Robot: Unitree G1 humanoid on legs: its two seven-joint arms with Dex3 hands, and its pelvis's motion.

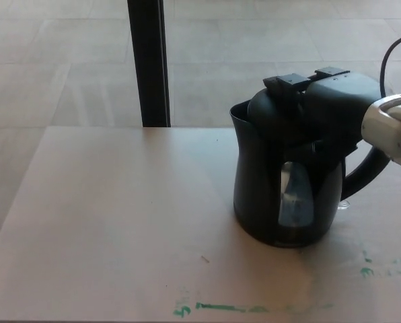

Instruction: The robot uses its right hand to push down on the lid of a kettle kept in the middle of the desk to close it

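A glossy black plastic electric kettle (284,195) stands on the pale matte desk (120,222), right of the desk's middle, its pointed spout toward picture left and its looped handle (365,171) curving out to the right. An upright, clear, oval water window (295,195) is set into its rounded belly. The domed lid (274,111) sits at the top of the body, and the robot's right hand (328,101), blocky and matte black, lies flat across it, fingers (284,83) reaching leftward over the dome; black on black, how far the fingers are spread cannot be told, and nothing appears to be gripped. A silver metal wrist (392,128) follows behind the hand. Smudged green marks (221,307) streak the desk's near edge. Beyond the desk, a black vertical post (148,60) rises from a grey tiled floor (59,60).
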